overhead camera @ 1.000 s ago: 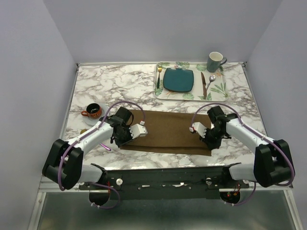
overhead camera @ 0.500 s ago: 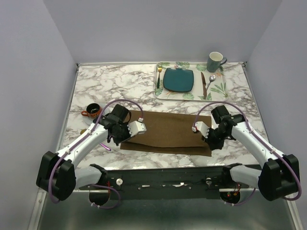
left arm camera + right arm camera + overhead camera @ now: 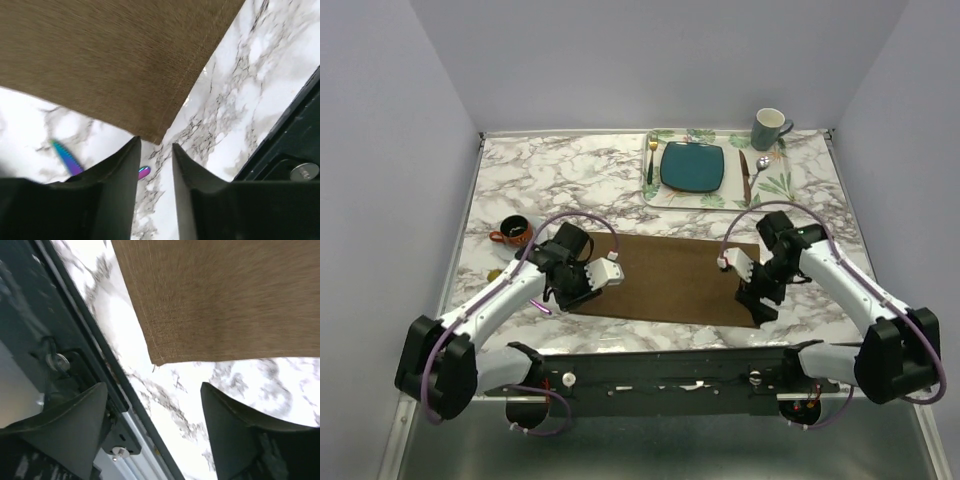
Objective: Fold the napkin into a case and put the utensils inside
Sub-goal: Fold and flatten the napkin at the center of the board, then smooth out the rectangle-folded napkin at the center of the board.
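The napkin (image 3: 665,277) lies spread flat on the marble tabletop (image 3: 570,170), between my two arms and close to the near edge. To its far right is a leaf-printed placemat (image 3: 775,185) carrying a teal plate (image 3: 692,166). A gold fork (image 3: 651,155) lies on the plate's left, and a dark knife (image 3: 745,178) and a spoon (image 3: 761,170) lie on its right. A mug (image 3: 770,128) stands at the placemat's far corner. An orange cup (image 3: 513,231) sits on a saucer left of the napkin; its inside looks dark, though I can't tell whether that is liquid.

From above, my left arm covers the napkin's near-left corner and my right arm covers the near-right one, so neither hand's fingers can be read there.

The wrist views fill that in. The left hand (image 3: 155,145) has its fingers only a narrow gap apart, with marble showing through. The napkin's corner points into the mouth of that gap, and I can't tell whether it touches the fingertips. The right hand (image 3: 154,387) is spread wide with nothing in it, hovering over the other corner beside the black rail (image 3: 65,340).

Only the left wrist view shows the utensils (image 3: 65,156) clearly. They are iridescent slivers on the marble just beside the napkin's edge, partly hidden behind the left finger.
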{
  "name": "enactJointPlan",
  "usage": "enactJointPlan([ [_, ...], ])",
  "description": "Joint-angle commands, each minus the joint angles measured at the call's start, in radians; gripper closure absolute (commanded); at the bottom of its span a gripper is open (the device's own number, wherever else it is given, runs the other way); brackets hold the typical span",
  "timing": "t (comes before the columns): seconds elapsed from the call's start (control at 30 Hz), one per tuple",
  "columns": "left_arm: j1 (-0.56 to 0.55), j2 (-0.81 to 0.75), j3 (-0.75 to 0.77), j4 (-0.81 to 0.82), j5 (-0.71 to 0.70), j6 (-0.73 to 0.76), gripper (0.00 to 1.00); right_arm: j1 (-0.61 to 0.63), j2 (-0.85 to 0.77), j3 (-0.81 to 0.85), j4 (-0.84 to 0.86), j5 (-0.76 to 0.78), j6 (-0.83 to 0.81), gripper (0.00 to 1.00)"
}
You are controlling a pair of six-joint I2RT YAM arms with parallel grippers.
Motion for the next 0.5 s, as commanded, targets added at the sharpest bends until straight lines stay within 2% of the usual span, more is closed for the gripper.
enactJointPlan([
  [0.0, -0.005, -0.151, 0.137, -0.068, 0.035, -0.062, 0.45, 0.006, -0.091, 0.213, -0.189, -0.125, 0.071, 0.15],
  [0.1, -0.003, -0.129, 0.165, -0.048, 0.063, -0.113, 0.39, 0.004, -0.013, 0.254, -0.132, -0.125, 0.144, 0.16],
  [0.23, 0.0, -0.041, 0.181, 0.07, 0.058, -0.21, 0.4, -0.001, 0.145, 0.335, -0.027, -0.152, 0.269, 0.21],
  [0.3, 0.015, 0.004, 0.244, 0.091, 0.116, -0.291, 0.4, -0.03, 0.2, 0.406, -0.012, -0.209, 0.334, 0.21],
  [0.33, 0.023, 0.014, 0.272, 0.117, 0.155, -0.323, 0.37, -0.042, 0.242, 0.485, -0.015, -0.282, 0.356, 0.21],
  [0.37, 0.035, 0.02, 0.301, 0.125, 0.189, -0.361, 0.29, -0.063, 0.26, 0.524, -0.019, -0.327, 0.373, 0.21],
  [0.4, 0.038, 0.026, 0.365, 0.136, 0.222, -0.433, 0.16, -0.077, 0.263, 0.559, -0.012, -0.373, 0.422, 0.22],
  [0.43, 0.037, 0.026, 0.398, 0.163, 0.27, -0.472, 0.08, -0.083, 0.241, 0.595, 0.01, -0.448, 0.457, 0.21],
  [0.47, 0.037, 0.025, 0.434, 0.171, 0.285, -0.5, 0.01, -0.085, 0.221, 0.645, 0.039, -0.461, 0.488, 0.19],
])
